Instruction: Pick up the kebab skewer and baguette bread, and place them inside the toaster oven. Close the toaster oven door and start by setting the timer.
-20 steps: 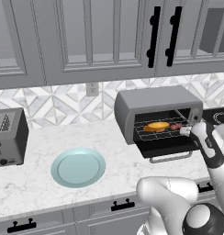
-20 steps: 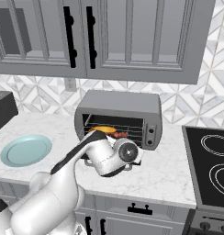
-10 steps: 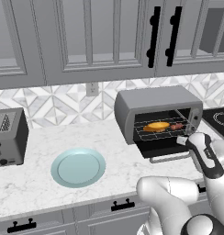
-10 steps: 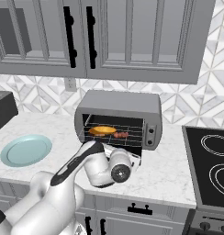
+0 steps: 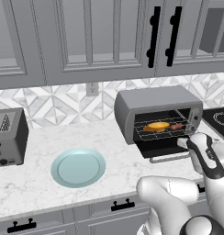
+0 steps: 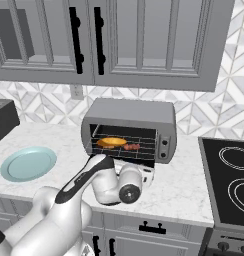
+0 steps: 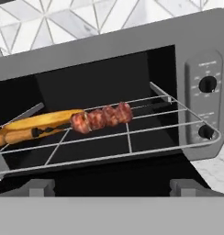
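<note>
Food's already in — kebab skewer [image 7: 101,117] and baguette bread [image 7: 36,125] are both lying on the wire rack [image 7: 132,137] inside the toaster oven [image 5: 156,102], the skewer's handle along the front of the bread, with the meat on the knob side. The gripper [image 7: 111,186] sits low in front of the cavity with its fingers spread as wide as they go and nothing in them.

Biggest risk I see is the toaster oven door [image 5: 164,148], which hangs down flat over the counter [image 5: 86,142] (bar handle [image 5: 168,159] at its outer edge). The rack looks pulled forward, so swinging the door up could jam against its front wire or jolt the food. A sloppy upward push could also slip off that thin handle.

Room-wise there's open counter left of the oven out to the plate [image 5: 78,167], but the stove [image 6: 229,182] sits near its right, and the knobs [image 7: 207,84] are tucked beside the rack corner — tight approach for the timer
</note>
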{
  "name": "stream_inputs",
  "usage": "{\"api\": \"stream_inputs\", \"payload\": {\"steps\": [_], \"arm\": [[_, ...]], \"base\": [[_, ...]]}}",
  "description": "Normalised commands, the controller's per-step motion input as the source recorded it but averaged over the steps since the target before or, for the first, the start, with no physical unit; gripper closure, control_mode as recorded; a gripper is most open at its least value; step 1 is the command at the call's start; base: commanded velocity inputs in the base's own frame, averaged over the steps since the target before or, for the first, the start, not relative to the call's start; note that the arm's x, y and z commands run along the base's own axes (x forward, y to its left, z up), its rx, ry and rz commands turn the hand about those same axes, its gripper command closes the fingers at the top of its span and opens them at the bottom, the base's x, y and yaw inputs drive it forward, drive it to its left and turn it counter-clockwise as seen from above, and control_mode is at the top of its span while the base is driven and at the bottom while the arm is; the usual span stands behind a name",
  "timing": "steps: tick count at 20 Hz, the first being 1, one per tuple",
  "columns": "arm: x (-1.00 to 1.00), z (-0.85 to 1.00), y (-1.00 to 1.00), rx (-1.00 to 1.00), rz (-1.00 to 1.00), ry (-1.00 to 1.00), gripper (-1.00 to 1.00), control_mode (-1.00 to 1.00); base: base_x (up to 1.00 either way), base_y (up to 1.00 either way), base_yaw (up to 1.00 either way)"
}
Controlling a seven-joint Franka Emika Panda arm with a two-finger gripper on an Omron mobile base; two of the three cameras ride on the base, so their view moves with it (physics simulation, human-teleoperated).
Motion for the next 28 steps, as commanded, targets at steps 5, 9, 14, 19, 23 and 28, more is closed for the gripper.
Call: {"api": "stream_inputs", "payload": {"steps": [5,9,14,19,23,28], "arm": [[0.00,0.03,0.00,-0.26,0.00,-0.06,-1.00,-1.00],[0.00,0.01,0.07,-0.13,0.00,0.00,-1.00,-1.00],[0.00,0.00,0.02,0.00,0.01,0.00,-1.00,-1.00],[0.00,0.00,0.00,0.04,0.00,0.00,-1.00,-1.00],[0.08,0.04,0.00,0.08,0.00,0.00,-1.00,-1.00],[0.08,0.11,0.00,0.01,0.00,-0.01,-1.00,-1.00]], "base": [[0.00,0.00,0.00],[0.00,0.00,0.00],[0.00,0.00,0.00],[0.00,0.00,0.00],[0.00,0.00,0.00],[0.00,0.00,0.00]]}}
